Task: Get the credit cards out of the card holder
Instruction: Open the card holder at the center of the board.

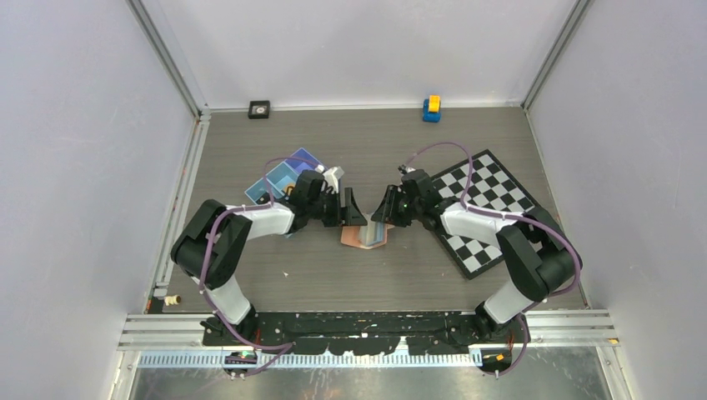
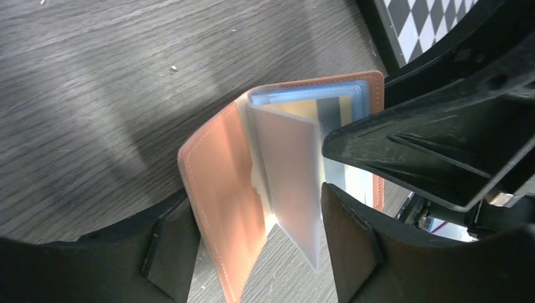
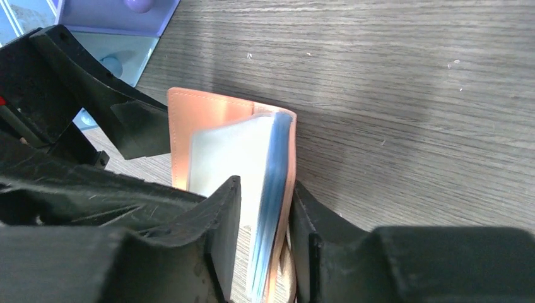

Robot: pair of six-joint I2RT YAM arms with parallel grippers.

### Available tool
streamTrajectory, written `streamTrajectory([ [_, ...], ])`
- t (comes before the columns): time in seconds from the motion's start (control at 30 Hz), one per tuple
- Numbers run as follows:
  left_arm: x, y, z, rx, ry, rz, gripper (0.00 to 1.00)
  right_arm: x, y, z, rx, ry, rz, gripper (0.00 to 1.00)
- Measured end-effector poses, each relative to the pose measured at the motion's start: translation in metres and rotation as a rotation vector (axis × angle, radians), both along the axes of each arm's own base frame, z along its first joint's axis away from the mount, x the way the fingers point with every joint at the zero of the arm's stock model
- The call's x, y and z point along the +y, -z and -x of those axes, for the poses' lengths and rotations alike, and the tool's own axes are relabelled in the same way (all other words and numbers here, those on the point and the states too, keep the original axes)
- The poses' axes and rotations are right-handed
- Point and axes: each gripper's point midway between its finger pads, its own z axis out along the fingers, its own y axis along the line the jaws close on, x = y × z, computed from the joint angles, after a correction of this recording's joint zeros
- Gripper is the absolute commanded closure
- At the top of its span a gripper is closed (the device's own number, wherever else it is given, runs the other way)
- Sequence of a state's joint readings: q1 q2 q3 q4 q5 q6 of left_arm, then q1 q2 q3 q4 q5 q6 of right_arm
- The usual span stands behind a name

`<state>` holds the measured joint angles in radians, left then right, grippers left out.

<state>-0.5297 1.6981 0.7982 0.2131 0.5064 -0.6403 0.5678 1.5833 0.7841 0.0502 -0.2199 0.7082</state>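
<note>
Card holder point(image 1: 364, 235) stood open on edge, just off left corner of checkered board point(image 1: 492, 204). Credit cards point(image 2: 309, 95) seen tucked in frosted sleeves, blue edge showing; none drawn out yet. Sleeve stack and rear cover loose between parted fingers of right gripper point(image 3: 266, 189), on board side. Left gripper point(image 2: 252, 208) spread on side away from board, front cover and 1 sleeve loose between fingers. Advised: holder to be steadied by right; only 1 card edge nipped by left, drawn straight along sleeve.
</note>
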Motion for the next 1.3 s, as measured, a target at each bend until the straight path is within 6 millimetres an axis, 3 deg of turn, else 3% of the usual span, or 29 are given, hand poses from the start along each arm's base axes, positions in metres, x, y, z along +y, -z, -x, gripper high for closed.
streamTrajectory([
  [0.17, 0.007, 0.009, 0.000, 0.020, -0.027, -0.048, 0.54, -0.001, -0.008, -0.003, -0.024, 0.011, -0.003, 0.43],
  [0.23, 0.011, 0.012, -0.001, 0.023, -0.037, -0.065, 0.69, -0.002, -0.012, -0.004, -0.037, 0.017, -0.008, 0.43],
  [0.33, 0.017, 0.014, -0.006, 0.025, -0.066, -0.078, 0.85, -0.003, -0.021, -0.006, -0.061, 0.028, -0.013, 0.52],
  [0.47, 0.024, 0.015, -0.012, 0.030, -0.097, -0.084, 0.91, -0.003, -0.025, -0.007, -0.073, 0.036, -0.019, 0.59],
  [0.77, 0.026, 0.016, -0.013, 0.039, -0.113, -0.085, 0.93, -0.005, -0.017, -0.006, -0.050, 0.038, 0.001, 0.77],
  [1.03, 0.027, 0.015, -0.014, 0.042, -0.113, -0.080, 0.90, -0.001, -0.013, -0.008, -0.030, 0.027, 0.002, 0.78],
  [1.3, 0.021, 0.011, -0.011, 0.047, -0.085, -0.044, 0.80, 0.007, -0.004, -0.011, 0.005, 0.004, 0.001, 0.78],
])
